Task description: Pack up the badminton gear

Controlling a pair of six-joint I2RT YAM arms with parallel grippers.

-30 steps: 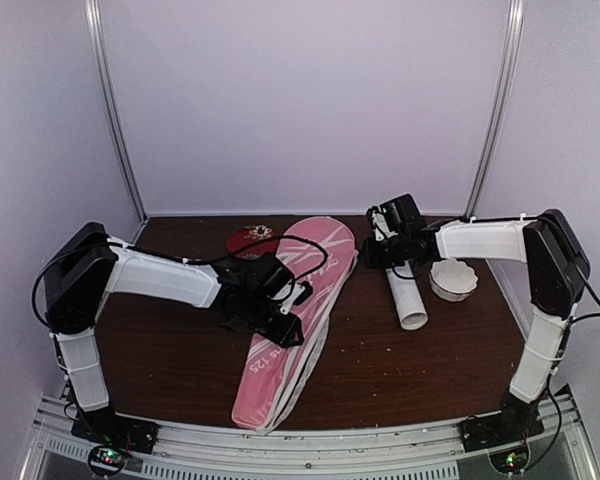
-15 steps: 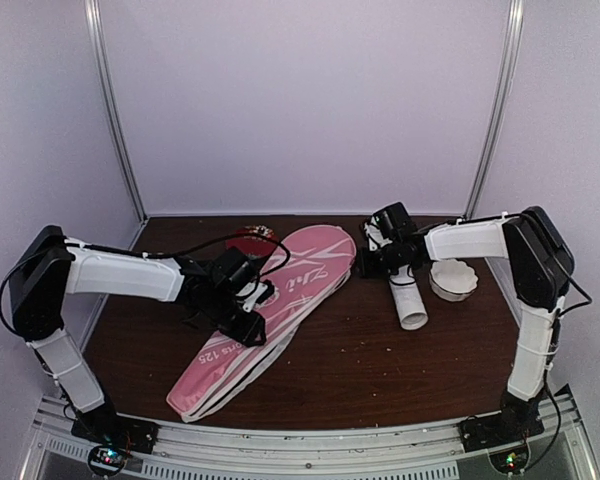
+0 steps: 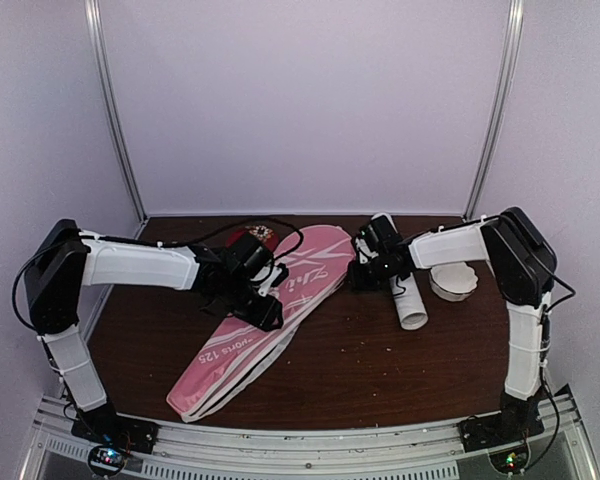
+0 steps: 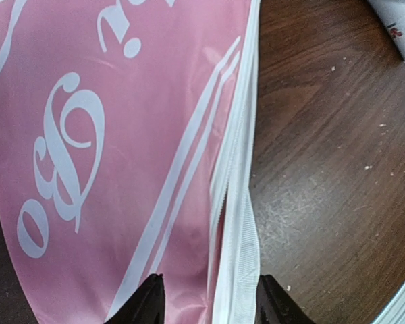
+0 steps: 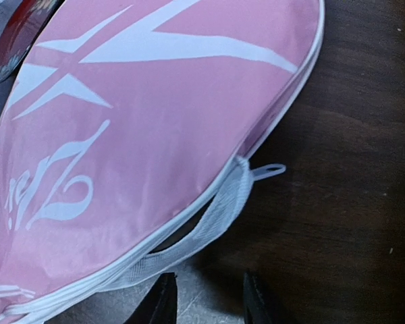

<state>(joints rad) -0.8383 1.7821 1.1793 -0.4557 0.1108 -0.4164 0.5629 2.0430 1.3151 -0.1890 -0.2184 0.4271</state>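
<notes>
The left arm reaches low across the dark wood table (image 3: 380,370). Its left gripper (image 4: 209,307) points down at the middle of the pink fabric bag (image 3: 315,262), jaws partway apart astride the ribbed white zip edge (image 4: 239,223). The bag lies flat and slantwise, smooth, with white lettering. The right arm stretches leftward. The right gripper (image 5: 208,300) is narrowly parted and empty, just beside the woven white loop (image 5: 216,212) at the bag's round end. The long white tube (image 3: 408,298) lies just right.
</notes>
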